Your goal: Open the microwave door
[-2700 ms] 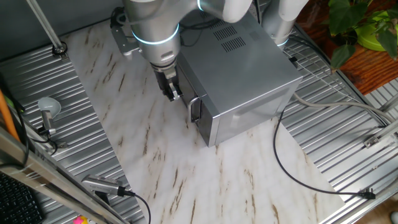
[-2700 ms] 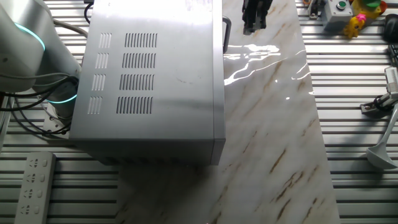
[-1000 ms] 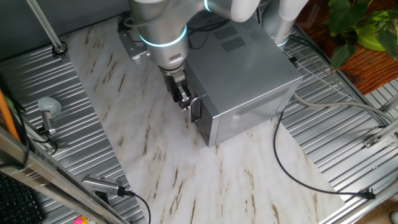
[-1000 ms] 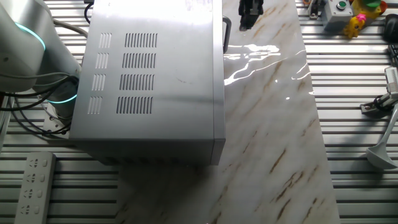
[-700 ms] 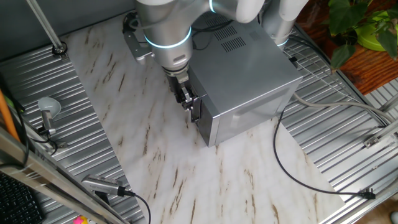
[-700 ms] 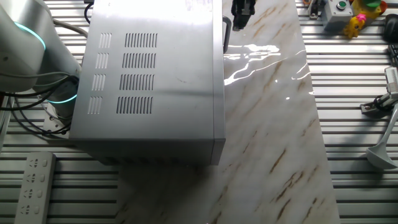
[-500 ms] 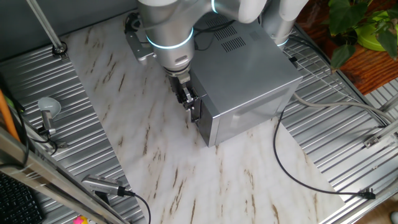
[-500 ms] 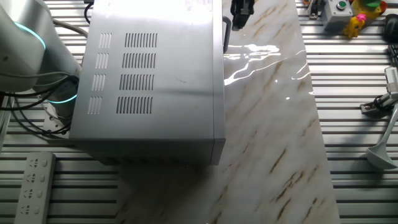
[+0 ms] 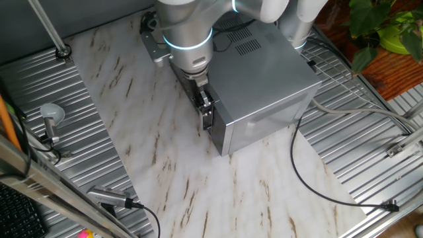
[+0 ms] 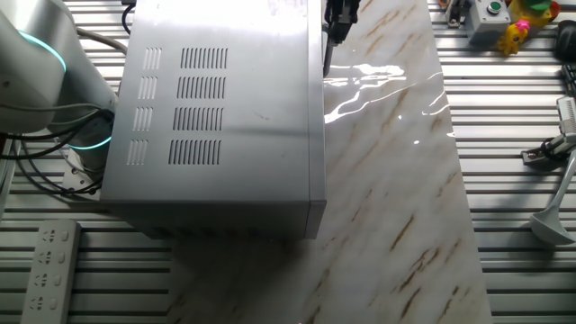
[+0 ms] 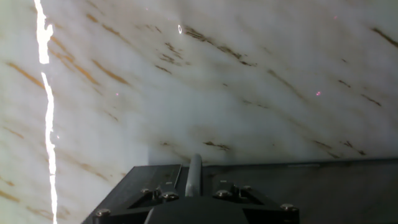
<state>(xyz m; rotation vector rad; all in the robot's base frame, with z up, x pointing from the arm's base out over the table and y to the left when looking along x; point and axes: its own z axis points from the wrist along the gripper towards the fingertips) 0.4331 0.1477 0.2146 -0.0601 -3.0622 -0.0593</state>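
The microwave [image 9: 264,73] is a big silver box on the marble slab; its vented top also shows in the other fixed view [image 10: 225,108]. The microwave door [image 9: 217,132] is a dark sliver facing lower left, with a vertical silver handle [image 9: 207,119]. My gripper [image 9: 205,106] points down right at the handle, and it hangs at the top edge in the other fixed view [image 10: 336,27], just above the handle [image 10: 328,52]. In the hand view the handle bar [image 11: 194,177] runs centred between the jaws, beside the dark door [image 11: 323,193]. The jaws stand wider than the bar.
A black cable [image 9: 310,178] loops over the slab right of the microwave. A brush-like tool [image 9: 49,119] and a metal tool [image 9: 109,197] lie on the ribbed metal at left. A power strip [image 10: 45,261] and a button box [image 10: 490,13] sit off the slab.
My gripper has moved toward the microwave, from beside the handle to right at it. The door has not moved.
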